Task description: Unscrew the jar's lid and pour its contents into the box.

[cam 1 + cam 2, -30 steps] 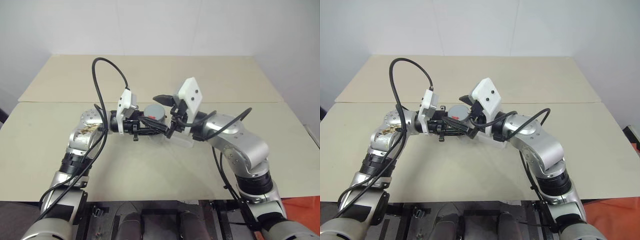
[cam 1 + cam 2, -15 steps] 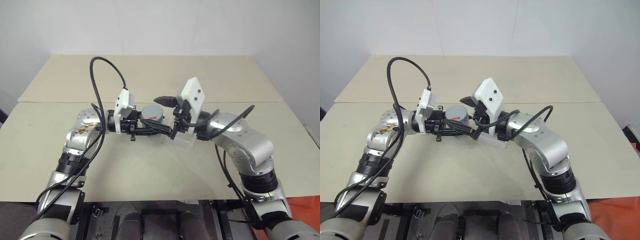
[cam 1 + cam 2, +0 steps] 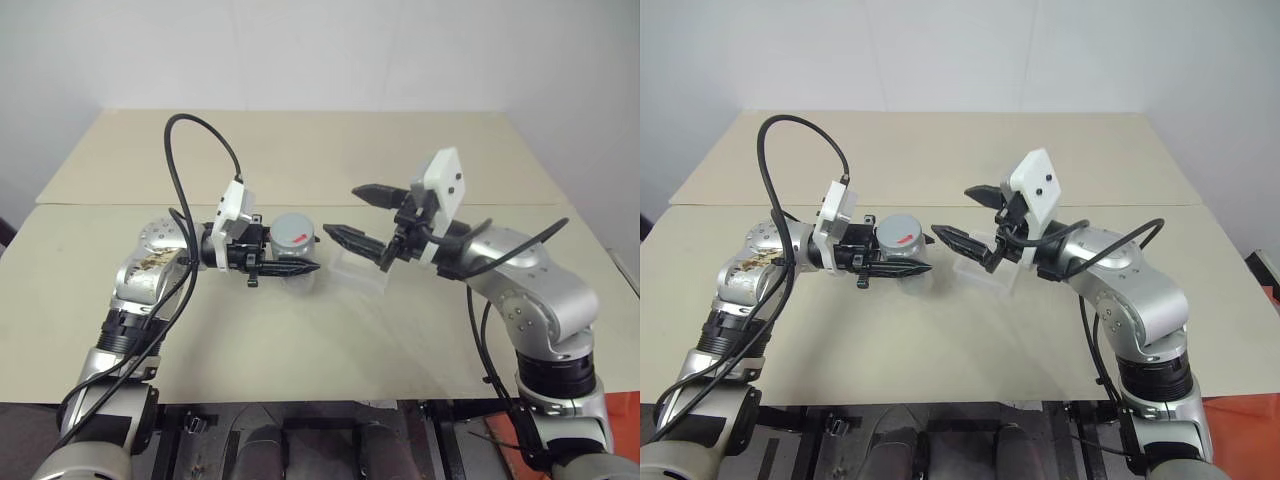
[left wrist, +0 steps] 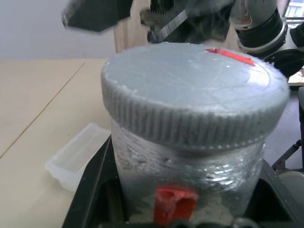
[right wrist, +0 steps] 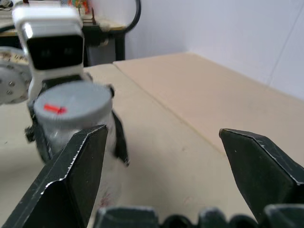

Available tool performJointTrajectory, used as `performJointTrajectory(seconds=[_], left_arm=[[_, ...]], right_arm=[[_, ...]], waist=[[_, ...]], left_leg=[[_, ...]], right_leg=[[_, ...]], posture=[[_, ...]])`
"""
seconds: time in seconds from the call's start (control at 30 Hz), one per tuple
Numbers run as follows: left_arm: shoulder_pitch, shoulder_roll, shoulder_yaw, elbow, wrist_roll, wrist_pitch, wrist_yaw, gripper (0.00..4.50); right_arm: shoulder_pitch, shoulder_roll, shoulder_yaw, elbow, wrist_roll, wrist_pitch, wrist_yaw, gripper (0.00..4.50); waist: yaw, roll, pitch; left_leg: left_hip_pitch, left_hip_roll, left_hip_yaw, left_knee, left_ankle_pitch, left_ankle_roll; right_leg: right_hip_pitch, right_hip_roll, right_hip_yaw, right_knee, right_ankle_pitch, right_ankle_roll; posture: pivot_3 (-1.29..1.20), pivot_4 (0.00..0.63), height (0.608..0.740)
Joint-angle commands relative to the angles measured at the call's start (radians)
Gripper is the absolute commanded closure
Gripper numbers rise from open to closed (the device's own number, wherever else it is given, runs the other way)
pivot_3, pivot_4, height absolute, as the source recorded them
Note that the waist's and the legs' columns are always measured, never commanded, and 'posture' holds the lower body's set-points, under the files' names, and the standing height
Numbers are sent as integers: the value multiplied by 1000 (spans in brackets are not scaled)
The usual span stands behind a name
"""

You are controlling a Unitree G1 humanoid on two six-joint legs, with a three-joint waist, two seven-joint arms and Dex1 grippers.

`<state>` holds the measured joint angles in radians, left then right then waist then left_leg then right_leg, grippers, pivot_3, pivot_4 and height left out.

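A: Left eye view had the left gripper (image 3: 290, 266) clamped on the jar (image 3: 293, 243), holding it upright above the tan table (image 3: 300, 340), with the grey lid (image 3: 294, 229) screwed on.

B: And to the right of that?

A: The clear box (image 3: 360, 271) sat on the table just beyond the jar, then came the right gripper (image 3: 352, 212), its two fingers spread wide, holding nothing, standing apart from the lid.

B: How would you say the jar would handle?

A: My guess was light and stiff, a small plastic cylinder. Its silvery wrap looked crinkled, but the body might turn inside the jaws once the lid was twisted. The ribbed skirt of the lid seemed the sensible place to take hold, one finger on either side of the rim.

B: Did the wrist cameras add anything?

A: Left wrist view showed those ribs up close on the lid (image 4: 194, 97), a red mark on top, a red label patch low on the jar (image 4: 190, 173) between the black fingers, and the box (image 4: 78, 159) lying off to one side. The head views could not resolve the ribbing. Right wrist view looked past the left finger (image 5: 71, 175) at the lid (image 5: 71, 105), confirming a clear gap. The contents could not be made out anywhere.
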<state>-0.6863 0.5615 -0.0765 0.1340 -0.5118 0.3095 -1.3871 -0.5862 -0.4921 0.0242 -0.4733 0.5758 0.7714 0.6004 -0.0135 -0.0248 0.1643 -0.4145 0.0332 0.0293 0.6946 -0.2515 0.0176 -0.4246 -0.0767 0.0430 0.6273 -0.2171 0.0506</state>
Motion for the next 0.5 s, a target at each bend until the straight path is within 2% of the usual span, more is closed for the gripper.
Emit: performJointTrajectory(seconds=[0.03,0.3,0.5], left_arm=[[-11,-1,19,-29,-14,-3,-4,2540],[-38,-19,5,36,11,-27,-12,2540],[-70,-55,-6,70,30,-46,-12,2540]], right_arm=[[-1,-18,-22,-52,21,-10,13,82],[-24,-26,-5,-101,87,-10,62,82],[-100,38,119,-61,19,-14,26,82]], waist=[[-1,0,0],[0,0,0],[-1,0,0]], left_leg=[[0,0,0,0,0,0],[0,0,0,0,0,0],[0,0,0,0,0,0]], right_leg=[[0,0,0,0,0,0],[0,0,0,0,0,0],[0,0,0,0,0,0]], posture=[[0,150,740],[0,150,740],[0,150,740]])
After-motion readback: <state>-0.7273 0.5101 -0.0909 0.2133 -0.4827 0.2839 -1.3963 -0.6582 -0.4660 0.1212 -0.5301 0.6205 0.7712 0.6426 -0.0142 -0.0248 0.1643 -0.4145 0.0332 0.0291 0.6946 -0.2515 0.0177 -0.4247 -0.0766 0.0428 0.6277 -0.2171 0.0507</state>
